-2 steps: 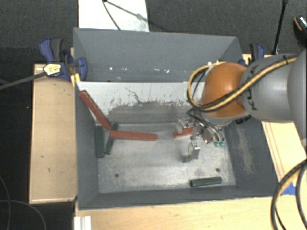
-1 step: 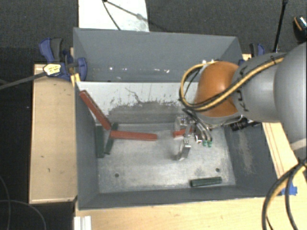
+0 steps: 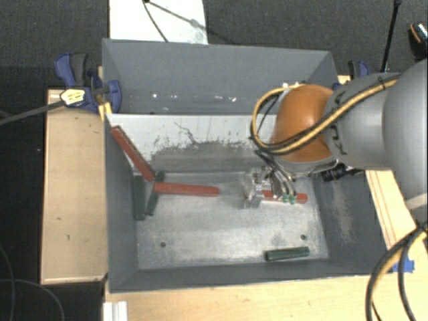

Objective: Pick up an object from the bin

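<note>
Gripper (image 3: 262, 191): down at the bin (image 3: 214, 79) floor, right of centre; open or closed cannot be told.
Short red stick (image 3: 298, 197): flat, its left end at the gripper.
Long red stick (image 3: 186, 190): flat, to the gripper's left, apart.
Dark green stick (image 3: 287, 253): by the front wall.

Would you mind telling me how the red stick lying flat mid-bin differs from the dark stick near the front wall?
Colour: the red stick is red; the dark stick is dark green, nearly black. Length: the red stick looks longer than the dark stick. Place: the red stick lies left of centre by other sticks; the dark stick lies alone at the front right. Both lie flat, running roughly left to right.
</note>
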Controlling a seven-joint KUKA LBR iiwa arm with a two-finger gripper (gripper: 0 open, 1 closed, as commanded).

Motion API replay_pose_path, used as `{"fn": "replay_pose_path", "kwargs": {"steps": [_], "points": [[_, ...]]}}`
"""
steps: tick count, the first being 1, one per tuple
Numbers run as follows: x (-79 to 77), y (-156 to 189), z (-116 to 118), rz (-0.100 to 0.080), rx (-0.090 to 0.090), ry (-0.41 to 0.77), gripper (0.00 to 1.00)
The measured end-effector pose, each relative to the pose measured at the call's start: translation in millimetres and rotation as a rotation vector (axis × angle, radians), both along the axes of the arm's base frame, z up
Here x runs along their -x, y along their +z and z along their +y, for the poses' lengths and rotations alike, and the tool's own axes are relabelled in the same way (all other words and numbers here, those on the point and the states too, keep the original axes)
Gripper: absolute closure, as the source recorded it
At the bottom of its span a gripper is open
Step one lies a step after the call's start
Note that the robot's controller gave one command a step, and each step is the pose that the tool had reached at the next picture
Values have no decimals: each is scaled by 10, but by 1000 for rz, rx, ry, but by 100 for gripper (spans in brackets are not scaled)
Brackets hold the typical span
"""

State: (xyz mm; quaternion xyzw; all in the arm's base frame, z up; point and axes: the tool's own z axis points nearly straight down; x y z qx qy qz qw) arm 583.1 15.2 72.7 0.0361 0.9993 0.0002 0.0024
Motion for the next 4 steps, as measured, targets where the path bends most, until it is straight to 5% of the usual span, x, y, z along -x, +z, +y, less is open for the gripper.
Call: {"fn": "replay_pose_path", "kwargs": {"steps": [1,2,3,4], "points": [[202,795,-163,-6,0,8,100],[218,749,-156,2,0,9,0],[71,-43,-750,7,2,222,0],[55,-20,-729,3,1,223,100]]}}
